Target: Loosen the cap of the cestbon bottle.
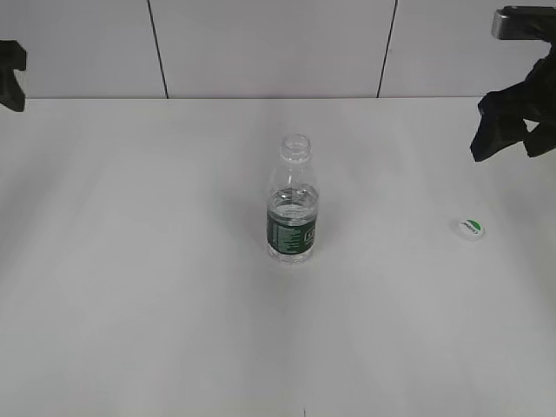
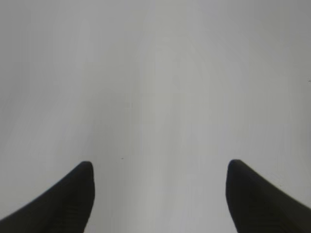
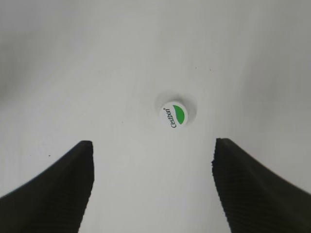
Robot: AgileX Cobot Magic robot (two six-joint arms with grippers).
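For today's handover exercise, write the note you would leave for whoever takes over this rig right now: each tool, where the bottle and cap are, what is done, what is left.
Left tool: open, empty, over bare table, far left.
Right tool: open, empty, raised above the cap, not touching it.
Bottle: upright at mid-table, partly filled, neck open, held by nothing.
Cap: off the bottle, lying on the table to the bottle's right, logo side up.
Done: cap is not just loosened but fully off.
Left: nothing on the cap seems to remain; probably just draw both arms clear.
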